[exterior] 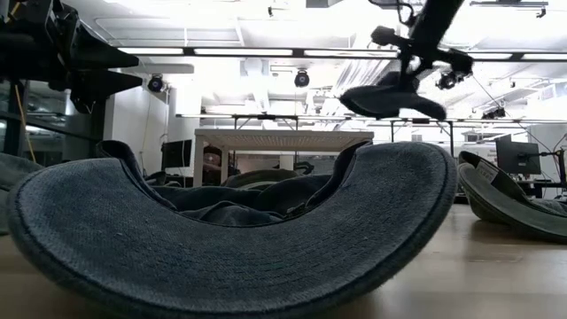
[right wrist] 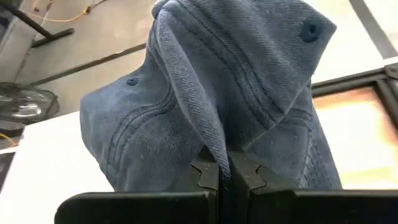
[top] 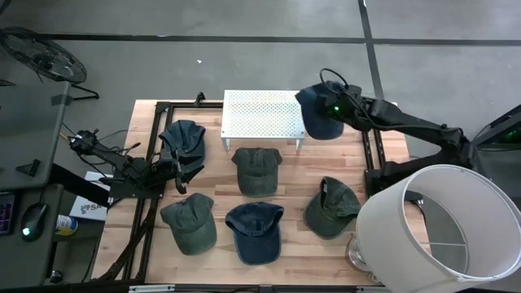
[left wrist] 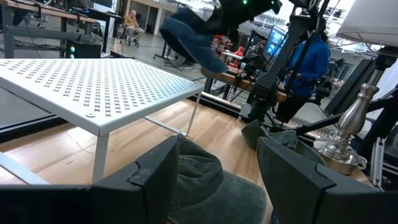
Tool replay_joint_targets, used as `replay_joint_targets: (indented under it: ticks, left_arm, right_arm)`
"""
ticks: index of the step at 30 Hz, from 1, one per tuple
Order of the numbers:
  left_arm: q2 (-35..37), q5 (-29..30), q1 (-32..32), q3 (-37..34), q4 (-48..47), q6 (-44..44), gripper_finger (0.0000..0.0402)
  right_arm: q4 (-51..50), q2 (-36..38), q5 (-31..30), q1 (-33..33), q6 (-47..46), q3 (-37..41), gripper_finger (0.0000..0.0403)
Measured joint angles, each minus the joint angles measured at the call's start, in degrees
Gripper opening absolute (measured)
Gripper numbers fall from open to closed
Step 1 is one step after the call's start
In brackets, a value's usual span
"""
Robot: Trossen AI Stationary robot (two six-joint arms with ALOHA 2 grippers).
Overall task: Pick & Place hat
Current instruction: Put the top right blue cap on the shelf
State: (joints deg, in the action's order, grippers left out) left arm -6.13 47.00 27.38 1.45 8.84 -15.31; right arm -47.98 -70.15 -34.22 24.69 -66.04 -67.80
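A dark blue hat (top: 321,111) hangs in the air over the right end of the white perforated rack (top: 262,114), with my right gripper (top: 334,108) shut on it. In the low view this hat (exterior: 390,97) floats well above the rack top (exterior: 283,137). My left gripper (left wrist: 217,177) waits open and level at the table's left, beside a blue-grey hat (top: 183,145). A green hat (left wrist: 205,180) lies on the table beyond its fingers. Other hats rest on the table: a green one (top: 256,169), a green one (top: 189,222), a blue one (top: 255,231) and a green one (top: 332,208). My right gripper pinches a raised fold of the blue hat's crown cloth (right wrist: 214,140) between its two fingers (right wrist: 205,171). The fingers slant downward, coming from the table's right side. The hat hangs past the fingertips, lifted clear of the rack and the table.
A lamp with a large white shade (top: 440,224) and a metal base (top: 358,254) stands at the near right corner. Black frame rails (top: 151,203) run along the table's left side. The blue hat's brim (exterior: 230,230) fills the front of the low view.
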Motion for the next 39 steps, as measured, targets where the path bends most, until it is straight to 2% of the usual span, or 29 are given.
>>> replay_joint_targets:
  ticks: [12, 18, 31, 39]
  left_arm:
    - [0.00, 0.00, 0.01, -0.01, -0.01, 0.00, 0.0214]
    - [0.00, 0.00, 0.01, -0.02, -0.02, 0.01, 0.0214]
    - [0.00, 0.00, 0.01, -0.01, -0.01, 0.00, 0.0214]
    - [0.00, 0.00, 0.01, -0.01, -0.01, 0.00, 0.0214]
  right_arm:
    - [12.61, -13.73, 1.01, -2.88, -0.60, -8.39, 0.0000]
    - [17.90, -18.05, 1.71, -2.89, -4.76, -9.41, 0.0000]
    - [18.00, -20.82, 0.34, -3.66, -11.88, -9.41, 0.0000]
    - [18.23, -20.85, 0.13, -4.22, -12.61, -9.41, 0.0000]
